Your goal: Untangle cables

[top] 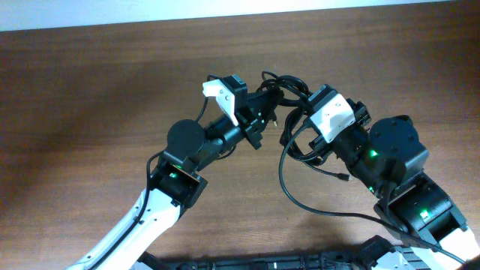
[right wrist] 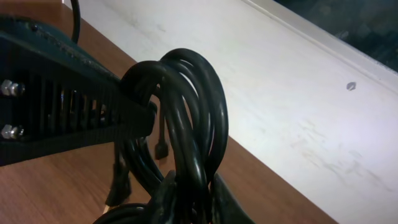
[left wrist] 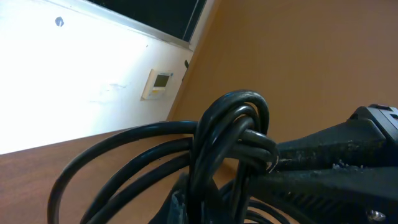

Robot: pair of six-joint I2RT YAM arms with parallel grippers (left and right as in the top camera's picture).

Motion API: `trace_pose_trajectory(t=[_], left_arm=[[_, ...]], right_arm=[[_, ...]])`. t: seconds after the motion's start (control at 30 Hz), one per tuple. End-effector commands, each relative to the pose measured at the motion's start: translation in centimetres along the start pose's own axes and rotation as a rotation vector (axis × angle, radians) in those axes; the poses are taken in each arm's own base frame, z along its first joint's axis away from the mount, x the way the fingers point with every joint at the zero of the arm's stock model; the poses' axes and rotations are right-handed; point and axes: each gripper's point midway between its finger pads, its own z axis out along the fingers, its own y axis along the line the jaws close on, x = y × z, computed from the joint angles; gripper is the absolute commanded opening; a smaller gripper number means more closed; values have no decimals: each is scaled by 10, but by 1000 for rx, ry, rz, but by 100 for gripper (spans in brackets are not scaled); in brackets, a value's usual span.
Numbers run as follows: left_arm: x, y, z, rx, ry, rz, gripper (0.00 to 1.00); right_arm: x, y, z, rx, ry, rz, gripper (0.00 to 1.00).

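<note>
Black cables (top: 289, 87) in the tight grip of left claw (top: 264, 105) and right claw (top: 303, 114), over wooden table (top: 75, 112)

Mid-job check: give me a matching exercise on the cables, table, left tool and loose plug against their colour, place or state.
Things:
1 cables
2 table
3 left tool
4 loose plug

States:
A brown wood
B shut on the bundle
C black, knotted in loops
D trailing free, apart from the bundle

Pairs: 1-C, 2-A, 3-B, 4-D
</note>
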Motion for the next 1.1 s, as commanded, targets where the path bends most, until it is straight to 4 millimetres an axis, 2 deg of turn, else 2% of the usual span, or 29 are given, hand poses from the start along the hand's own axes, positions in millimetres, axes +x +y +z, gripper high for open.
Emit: trace_pose_trajectory(t=[0.0,0.03,0.07,0.13,0.23,0.3,0.4,0.5,0.63,0.8,0.87,0.97,1.07], left_arm=[[-9,-18,0,74,-17,-8,0],[-10,-19,-1,77,-23,-19,0],[-11,-19,-1,77,-25,-17,0],[-13,-13,-1,55,-32,-18,0],[-27,19,-8,-53,-90,-158,0],[-34,32,-12,-80,-110,-241,0],[-38,41,-15,-115,-151,-403,0],[-41,47,-16,-131,-185,-551,0],[-50,67,-24,-158,-255,-779,0],[-55,75,-28,-156,-317,-1017,0],[-58,81,-30,-160,-365,-1119,0],[-56,79,-29,-153,-349,-1118,0],[-56,78,-29,-177,-326,-950,0]], right_arm=[[-9,13,-2,-74,-42,-16,15],[-9,13,-2,-80,-45,-16,6],[-9,13,-2,-80,-45,-16,4],[-10,15,-2,-87,-48,-16,4],[-17,16,-10,-101,-81,-16,4],[-21,14,-18,-91,-102,-14,4],[-26,12,-27,-83,-122,-15,4],[-25,12,-27,-84,-118,1,4],[-24,12,-27,-85,-112,39,4],[-24,13,-27,-98,-106,228,4],[-24,13,-27,-108,-96,425,4],[-24,13,-27,-114,-90,536,4],[-24,12,-27,-113,-89,546,4]])
